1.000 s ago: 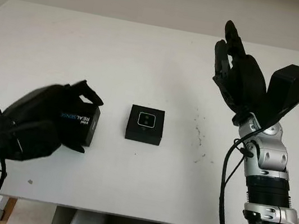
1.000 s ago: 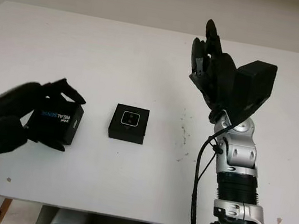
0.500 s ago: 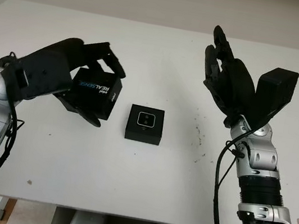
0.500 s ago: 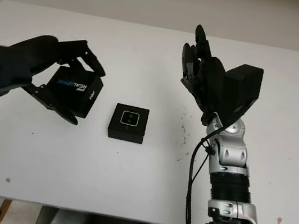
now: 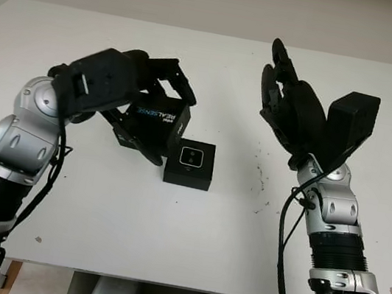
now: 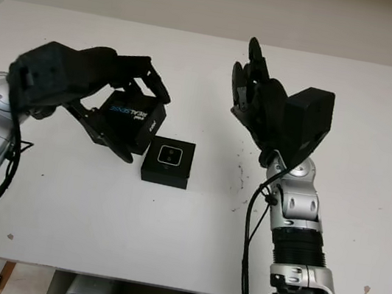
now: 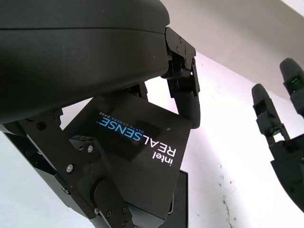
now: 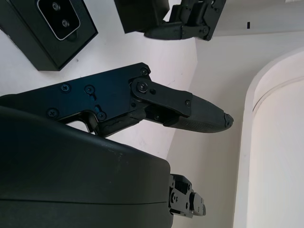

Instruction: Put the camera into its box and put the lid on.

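A black box point(image 5: 188, 172) sits at the middle of the white table point(image 5: 96, 213), and the camera point(image 5: 191, 157) lies in it facing up. My left hand point(image 5: 168, 124) is shut on the black lid point(image 5: 153, 114), printed "intel REALSENSE". It holds the lid tilted in the air, just left of the box and overlapping its left edge. The left wrist view shows the lid point(image 7: 137, 156) gripped between fingers point(image 7: 187, 95) on both sides. My right hand point(image 5: 279, 93) is raised and open, to the right of the box and apart from it. The box point(image 8: 52, 33) also appears in the right wrist view.
Small dark specks point(image 5: 258, 175) mark the table right of the box, and one spot point(image 5: 38, 239) lies near the front left edge. The table's front edge runs close to both arms.
My left hand has lifted the lid from the front left of the table and carried it up and to the right, next to the box. My right hand drifted slightly left.
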